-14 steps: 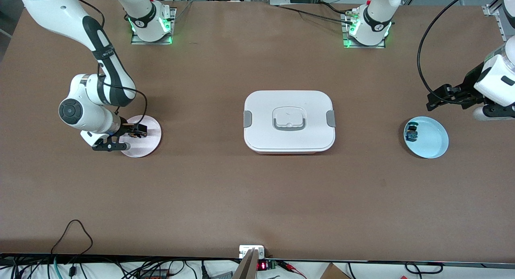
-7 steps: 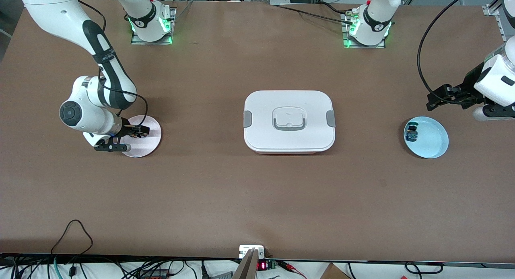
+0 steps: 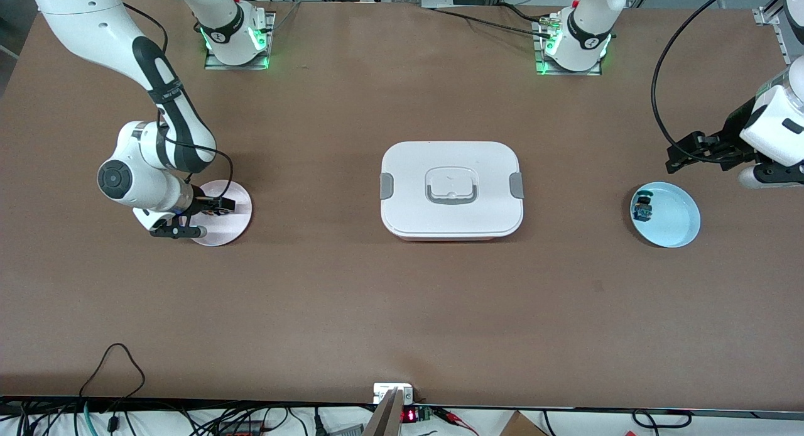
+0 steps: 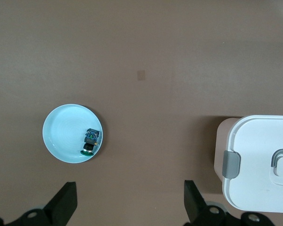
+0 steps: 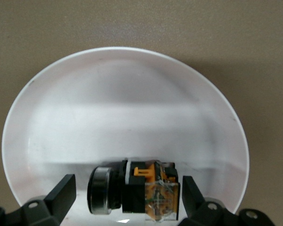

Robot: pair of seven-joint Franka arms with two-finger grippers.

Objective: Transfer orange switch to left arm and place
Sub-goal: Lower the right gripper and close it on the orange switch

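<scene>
Pink plate (image 3: 233, 219) holds orange switch (image 5: 134, 190) between the right end effector's (image 5: 125, 197) wide fingers; blue dish (image 3: 677, 224) holds a blue-green switch (image 3: 642, 208); left end effector (image 4: 127, 207) wide.

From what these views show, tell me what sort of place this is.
Most likely a robotics lab test bench. Two arms are bolted to a brown table on plates with green status lights, cables and electronics line its edge nearest the front camera, and only staged props sit on it: a white box and two small dishes.
</scene>
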